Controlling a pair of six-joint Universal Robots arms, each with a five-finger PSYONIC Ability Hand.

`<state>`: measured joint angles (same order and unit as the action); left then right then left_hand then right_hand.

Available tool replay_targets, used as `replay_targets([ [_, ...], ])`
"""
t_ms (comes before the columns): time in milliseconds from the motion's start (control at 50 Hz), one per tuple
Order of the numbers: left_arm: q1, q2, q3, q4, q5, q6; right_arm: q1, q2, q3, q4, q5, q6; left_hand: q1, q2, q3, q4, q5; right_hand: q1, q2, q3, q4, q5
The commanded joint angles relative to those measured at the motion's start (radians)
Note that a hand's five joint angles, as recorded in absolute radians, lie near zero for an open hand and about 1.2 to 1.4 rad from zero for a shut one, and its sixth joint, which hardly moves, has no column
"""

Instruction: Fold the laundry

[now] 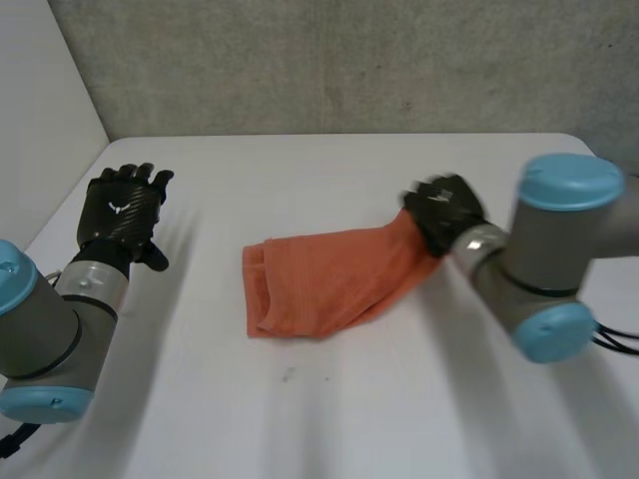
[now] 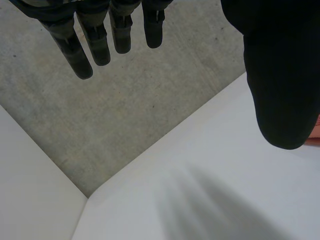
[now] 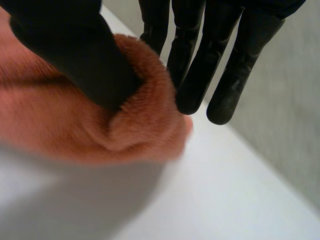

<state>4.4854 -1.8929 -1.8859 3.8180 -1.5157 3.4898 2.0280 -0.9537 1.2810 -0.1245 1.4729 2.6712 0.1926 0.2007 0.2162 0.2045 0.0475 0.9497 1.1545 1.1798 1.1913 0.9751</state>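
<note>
Folding is underway: our right hand (image 1: 446, 212) pinches the orange cloth (image 1: 329, 284) at its 2 o'clock end, thumb against fingers; the rest lies mid-tabletop (image 1: 300, 399). Our left hand (image 1: 120, 212) hovers open at 9 o'clock. Next, we judge, that end should be carried across toward 9 o'clock.

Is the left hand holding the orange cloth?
No, the left hand is open and apart from the orange cloth, whose end the right hand pinches.

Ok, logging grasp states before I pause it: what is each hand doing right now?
Left hand: open, fingers straight, holding nothing.
Right hand: shut on the orange cloth, one end pinched between thumb and fingers.
</note>
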Motion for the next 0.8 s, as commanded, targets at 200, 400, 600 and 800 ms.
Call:
replay_targets([
  [200, -0.003, 0.001, -0.001, 0.000, -0.001, 0.000, 0.400, 0.188, -0.160, 0.002, -0.002, -0.226, -0.018, -0.026, -0.042, -0.030, -0.048, 0.238, 0.033, 0.008, -0.003, 0.038],
  [400, -0.032, 0.005, 0.002, -0.001, 0.003, -0.002, 0.354, 0.063, -0.132, -0.007, 0.075, 0.005, -0.018, -0.026, -0.042, -0.030, -0.048, -0.775, -0.980, -1.005, -1.017, -0.975],
  [600, -0.172, 0.029, 0.096, -0.031, 0.005, -0.040, 0.161, -0.059, -0.046, 0.028, 0.038, 0.340, 0.018, 0.010, -0.006, 0.006, -0.012, -0.775, -0.980, -1.005, -1.017, -0.975],
  [800, -0.336, -0.116, 0.364, -0.257, 0.028, -0.308, 0.040, -0.039, -0.061, 0.149, 0.003, 0.415, 0.021, 0.013, -0.003, 0.009, -0.009, -0.775, -0.980, -1.005, -1.017, -0.975],
])
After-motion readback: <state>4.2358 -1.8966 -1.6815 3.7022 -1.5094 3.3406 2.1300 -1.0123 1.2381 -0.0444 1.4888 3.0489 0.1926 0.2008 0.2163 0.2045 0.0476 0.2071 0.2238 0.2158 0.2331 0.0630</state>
